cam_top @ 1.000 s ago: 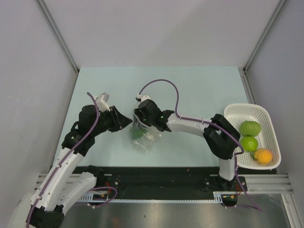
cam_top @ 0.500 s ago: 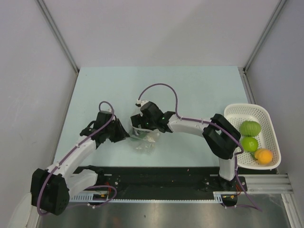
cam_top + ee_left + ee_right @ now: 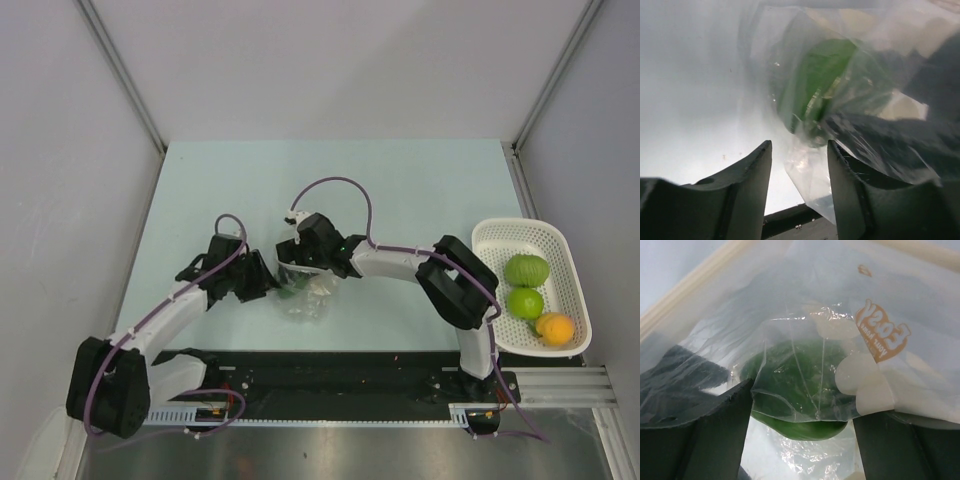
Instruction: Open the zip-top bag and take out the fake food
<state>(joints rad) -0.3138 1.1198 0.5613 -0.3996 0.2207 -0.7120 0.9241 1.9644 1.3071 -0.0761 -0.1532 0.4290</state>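
plainly, the zip-top bag (image 3: pixel 308 298) lies near the middle of the counter (image 3: pixel 420 180), between the two arms, and the dark green fruit (image 3: pixel 790 365) is seen inside it through the film. the right claw (image 3: pixel 805 400) is spread wide astride that fruit, with film draped over its fingers; whether the fruit is actually pressed cannot be told. the left claw (image 3: pixel 799 147) is parted, with a loose fold of bag between its fingers, unpinched. the main risk is judged to be this: if plastic is caught together with the fruit, the whole bag could be dragged along, since nothing is anchored on the left. the smooth round fruit could also be squeezed out and sent rolling. the counter is pale green and matte, walled by plain grey panels (image 3: pixel 330 60). a white mesh basket (image 3: pixel 500 235) holding lime green fruits (image 3: pixel 526 270) and an orange fruit (image 3: pixel 555 327) is set at its right edge
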